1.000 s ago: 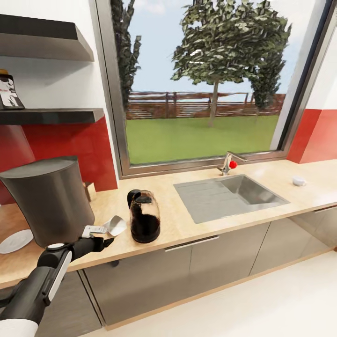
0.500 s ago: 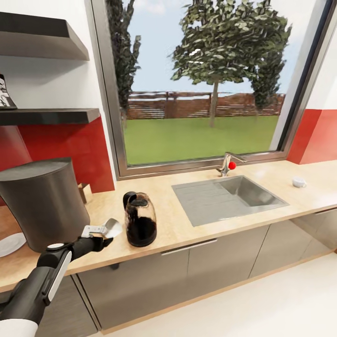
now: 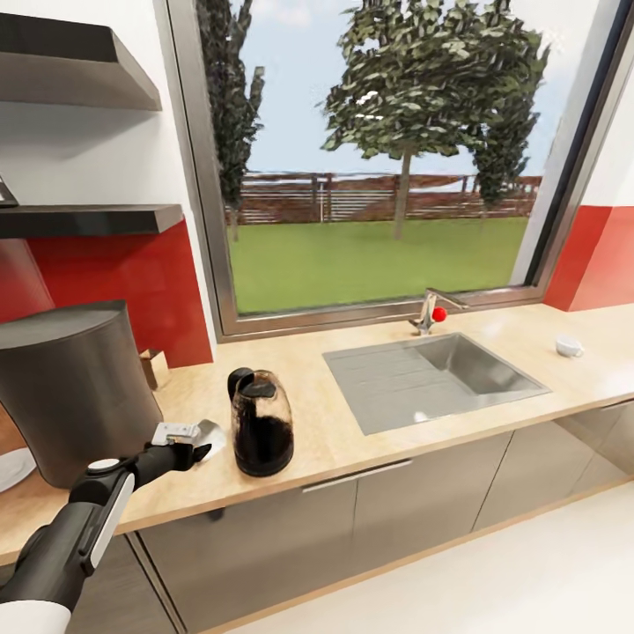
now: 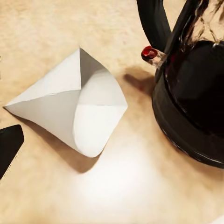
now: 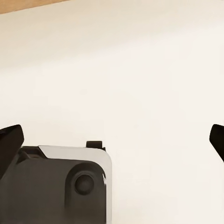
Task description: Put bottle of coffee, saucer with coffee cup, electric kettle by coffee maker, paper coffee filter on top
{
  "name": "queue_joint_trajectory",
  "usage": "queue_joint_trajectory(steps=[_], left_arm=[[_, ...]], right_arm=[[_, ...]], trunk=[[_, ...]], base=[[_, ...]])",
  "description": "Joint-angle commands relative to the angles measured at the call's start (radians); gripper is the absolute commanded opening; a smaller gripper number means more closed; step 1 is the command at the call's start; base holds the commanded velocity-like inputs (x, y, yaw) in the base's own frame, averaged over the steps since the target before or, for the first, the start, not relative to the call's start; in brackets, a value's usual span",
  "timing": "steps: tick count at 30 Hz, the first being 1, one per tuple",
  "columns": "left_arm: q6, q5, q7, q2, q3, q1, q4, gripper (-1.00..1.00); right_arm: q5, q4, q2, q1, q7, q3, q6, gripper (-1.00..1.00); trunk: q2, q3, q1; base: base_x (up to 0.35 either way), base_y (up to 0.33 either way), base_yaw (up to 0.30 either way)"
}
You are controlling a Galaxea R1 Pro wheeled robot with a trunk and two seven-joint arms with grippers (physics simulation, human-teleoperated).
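The tall dark coffee maker (image 3: 75, 387) stands at the left of the kitchen countertop (image 3: 352, 440). To its right is the glass electric kettle (image 3: 261, 423), also close in the left wrist view (image 4: 191, 93). The white paper coffee filter (image 3: 210, 431) lies on the counter between them (image 4: 77, 109). My left gripper (image 3: 195, 451) hovers open just in front of the filter, one fingertip (image 4: 9, 144) beside it. The saucer (image 3: 11, 467) is cut by the left edge. The coffee cup (image 3: 569, 346) sits far right. A sliver of the bottle of coffee (image 3: 3, 194) shows on the kitchen shelf (image 3: 97, 220). My right gripper (image 5: 113, 142) hangs open over pale floor.
An inset grey sink (image 3: 431, 374) with a faucet (image 3: 429, 310) lies right of the kettle. A small brown box (image 3: 155, 368) stands behind the coffee maker by the red backsplash. A thicker black slab (image 3: 70, 66) hangs above the shelf. A large window backs the counter.
The camera has moved: the coffee maker, kettle, saucer and bottle slid left in the picture. The filter now sits closer to my left gripper's fingers.
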Motion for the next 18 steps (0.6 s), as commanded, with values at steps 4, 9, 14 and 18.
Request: queue_joint_trajectory(steps=[4,9,14,18], left_arm=[[0.007,0.008,0.062,0.000,0.000,0.000,-0.001,1.00],[0.007,0.009,0.084,-0.001,-0.001,0.000,0.000,1.00],[0.007,0.009,0.086,-0.001,-0.002,0.000,0.005,1.00],[0.006,0.007,0.086,-0.002,-0.003,-0.001,0.041,1.00]], right_arm=[[0.000,0.001,0.000,-0.001,0.000,0.001,-0.003,1.00],[0.000,0.001,0.000,-0.001,0.000,0.002,-0.003,1.00],[0.000,0.001,0.000,-0.001,0.000,0.002,-0.003,1.00],[0.001,0.001,0.000,-0.001,0.000,0.002,-0.003,1.00]], trunk=[[-0.002,-0.002,0.001],[-0.002,-0.002,0.001],[-0.002,-0.002,0.001],[-0.002,-0.002,0.001]], base=[[0.022,0.000,0.000],[0.003,0.000,0.000],[0.072,0.000,0.000],[0.146,0.000,0.000]])
